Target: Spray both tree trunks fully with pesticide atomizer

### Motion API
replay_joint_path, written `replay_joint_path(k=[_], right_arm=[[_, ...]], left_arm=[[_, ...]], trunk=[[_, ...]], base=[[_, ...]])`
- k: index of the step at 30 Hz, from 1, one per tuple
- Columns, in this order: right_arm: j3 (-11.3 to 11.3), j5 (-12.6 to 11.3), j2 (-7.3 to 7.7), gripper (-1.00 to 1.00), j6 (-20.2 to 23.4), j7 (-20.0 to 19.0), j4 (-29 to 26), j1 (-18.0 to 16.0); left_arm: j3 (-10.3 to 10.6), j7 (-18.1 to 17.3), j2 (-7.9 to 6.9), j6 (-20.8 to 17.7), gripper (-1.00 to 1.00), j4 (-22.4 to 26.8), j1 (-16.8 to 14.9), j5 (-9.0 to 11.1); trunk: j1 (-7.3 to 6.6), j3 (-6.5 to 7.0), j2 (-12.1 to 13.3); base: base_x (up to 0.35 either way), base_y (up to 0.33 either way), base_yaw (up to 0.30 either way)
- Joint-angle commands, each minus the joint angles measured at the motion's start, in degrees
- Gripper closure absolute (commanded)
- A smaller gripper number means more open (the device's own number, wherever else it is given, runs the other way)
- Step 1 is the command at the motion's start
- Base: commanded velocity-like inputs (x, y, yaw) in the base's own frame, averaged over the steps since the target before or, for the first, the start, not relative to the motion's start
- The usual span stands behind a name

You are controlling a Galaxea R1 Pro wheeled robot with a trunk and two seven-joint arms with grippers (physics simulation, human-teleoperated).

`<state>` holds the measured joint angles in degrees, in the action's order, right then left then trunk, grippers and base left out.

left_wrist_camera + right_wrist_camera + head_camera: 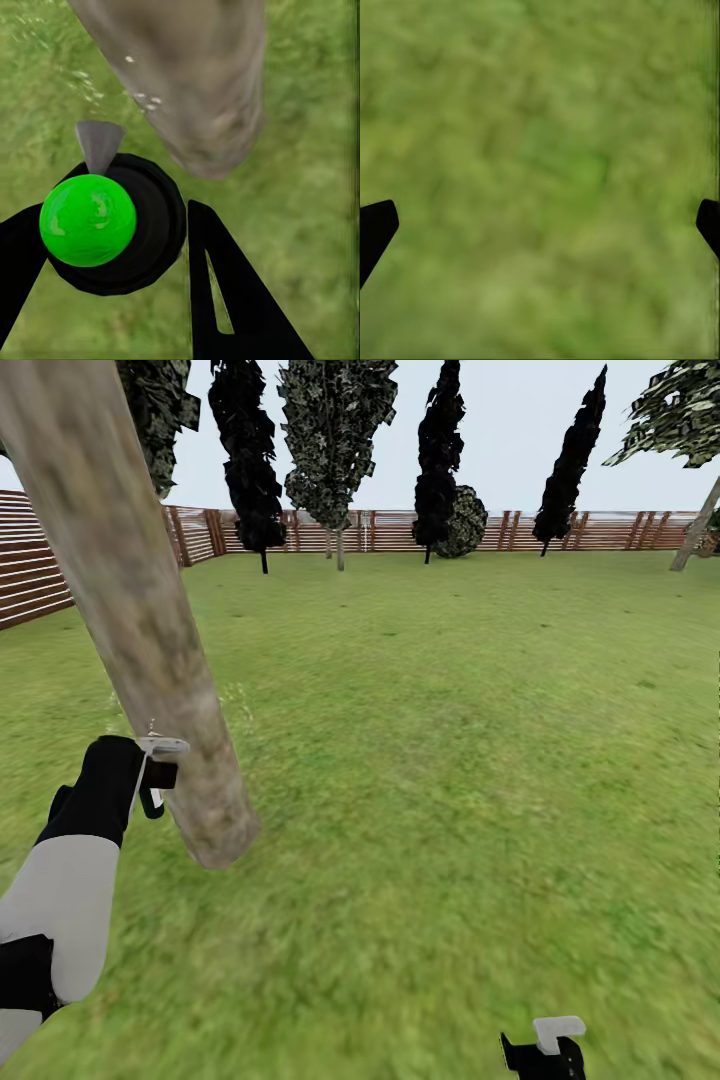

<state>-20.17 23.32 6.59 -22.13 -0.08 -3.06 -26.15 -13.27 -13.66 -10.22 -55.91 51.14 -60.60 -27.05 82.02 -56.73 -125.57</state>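
- Looking from the head: your left gripper (150, 775) holds the spray bottle (160, 760) right beside the tree trunk (130, 610), low over the grass (450, 760).
- Left wrist: fingers (232, 300) clamp the bottle, green spot (88, 220) facing the camera, trunk base just beyond.
- Right wrist: your right gripper (540, 225) is spread wide, holding nothing, over grass.

Left arm (60, 890) pale grey with black joints; black, tapered fingers (232, 300).

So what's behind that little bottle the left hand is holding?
Right behind the pesticide atomizer stands the tree trunk, with grass around its base. The bottle and left hand cover some grass.
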Motion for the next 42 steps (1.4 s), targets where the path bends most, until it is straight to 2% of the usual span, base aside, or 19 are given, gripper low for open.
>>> replay_joint_path(k=[1, 9, 12, 14, 18, 21, 25, 27, 28, 29, 32, 33, 36, 42], right_arm=[[-0.5, 0.5, 0.00, -1.00, -0.2, 0.0, 0.1, 0.0], [-0.5, 0.5, 0.01, -1.00, -0.2, 0.0, 0.1, 0.0], [-0.5, 0.5, -0.04, -1.00, -0.2, 0.0, 0.1, 0.0], [-0.5, 0.6, -0.08, -1.00, -0.2, 0.0, 0.1, 0.0], [-0.5, 0.6, -0.16, -1.00, -0.2, 0.0, 0.2, 0.0], [-0.5, 0.6, -0.17, -1.00, -0.2, 0.0, 0.2, 0.0], [-0.5, 0.6, -0.20, -1.00, -0.2, 0.0, 0.2, 0.0], [-0.5, 0.6, -0.20, -1.00, -0.2, 0.0, 0.2, 0.0], [-0.5, 0.6, -0.19, -1.00, -0.2, 0.0, 0.2, 0.0], [-0.5, 0.6, -0.18, -1.00, -0.2, 0.0, 0.2, 0.0], [-0.5, 0.6, -0.05, -1.00, -0.3, 0.1, 0.2, 0.0], [-0.5, 0.6, 0.03, -1.00, -0.3, 0.1, 0.1, 0.0], [-0.5, 0.6, 0.16, -1.00, -0.3, 0.2, 0.1, 0.0], [-0.5, 0.6, 0.12, -1.00, -0.3, 0.2, 0.1, 0.0]], left_arm=[[-0.1, -0.6, 0.02, -0.2, 1.00, 0.1, 0.0, -0.6], [0.0, -0.5, 0.11, -0.2, 1.00, 0.1, 0.7, -0.6], [-0.4, -0.5, -0.24, -0.1, 1.00, 1.5, 1.2, -0.8], [-0.7, -0.4, -1.28, 0.0, 1.00, 3.4, 3.9, -0.7], [-0.8, -0.4, -1.52, 0.6, 1.00, 6.1, 9.2, -0.4], [-0.7, -0.4, -1.09, 0.8, 1.00, 6.4, 10.9, -0.2], [-0.8, -0.2, -0.65, 0.8, 1.00, 6.2, 11.6, -0.1], [-0.8, -0.3, 0.79, 0.9, 1.00, 5.8, 12.3, 1.5], [-0.8, 0.0, 1.95, 1.6, 1.00, 5.8, 14.0, 3.4], [-0.7, 0.2, 2.47, 3.6, 1.00, 5.7, 15.1, 4.0], [-1.3, 0.5, 2.65, 7.3, 1.00, 5.0, 18.1, 4.3], [-2.8, 0.6, 2.66, 8.3, 1.00, 4.6, 19.4, 4.4], [-3.9, 0.6, 2.72, 8.7, 1.00, 4.6, 20.4, 4.4], [-4.0, 0.5, 2.83, 8.8, 1.00, 6.1, 21.3, 4.7]], trunk=[[-0.01, -0.05, 0.0], [-0.01, -0.05, 0.0], [-0.01, -0.05, 0.0], [-0.01, -0.05, 0.0], [-0.01, -0.05, 0.0], [-0.01, -0.05, 0.0], [-0.01, -0.05, 0.0], [-0.01, -0.05, 0.0], [-0.01, -0.05, 0.0], [-0.01, -0.05, 0.0], [-0.01, -0.05, 0.0], [-0.01, -0.05, 0.0], [-0.01, -0.05, 0.0], [-0.01, -0.05, 0.0]], base=[[0.128, -0.239, 0.000], [0.283, -0.112, 0.000], [0.296, -0.085, 0.000], [0.087, -0.072, 0.136], [0.012, -0.010, 0.252], [0.000, 0.000, 0.272], [0.000, 0.000, 0.272], [0.000, 0.000, 0.272], [0.000, 0.000, 0.255], [0.007, 0.000, 0.120], [0.179, 0.000, 0.035], [0.322, 0.000, 0.003], [0.333, -0.015, 0.001], [0.127, -0.213, 0.000]])
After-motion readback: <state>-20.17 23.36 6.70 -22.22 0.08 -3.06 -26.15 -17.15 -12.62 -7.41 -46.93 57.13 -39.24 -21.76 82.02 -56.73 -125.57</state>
